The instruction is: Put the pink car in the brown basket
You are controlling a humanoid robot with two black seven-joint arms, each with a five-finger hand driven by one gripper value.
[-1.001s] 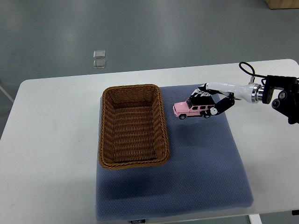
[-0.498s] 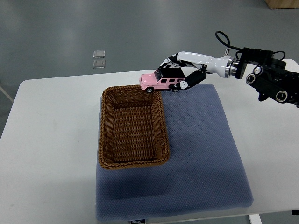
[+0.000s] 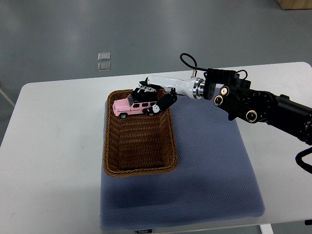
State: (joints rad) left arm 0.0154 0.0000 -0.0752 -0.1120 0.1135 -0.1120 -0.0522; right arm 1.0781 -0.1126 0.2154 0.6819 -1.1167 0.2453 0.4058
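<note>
My right hand (image 3: pixel 148 99) is shut on the pink car (image 3: pixel 130 106) and holds it above the far end of the brown basket (image 3: pixel 139 163). The car is level, nose pointing left, over the basket's far end. The brown woven basket is rectangular, empty inside, and stands on the left part of a blue-grey mat (image 3: pixel 209 170). The right arm (image 3: pixel 253 105) reaches in from the right edge across the mat. The left arm is out of view.
The mat lies on a white table (image 3: pixel 53 146). Two small clear squares (image 3: pixel 103 61) lie on the grey floor beyond the table's far edge. A wooden corner (image 3: pixel 295 4) shows at the top right.
My right hand has carried the pink car leftward, from over the mat, past the basket's far right corner, to above the basket's far end. The arm has stretched further into view.
</note>
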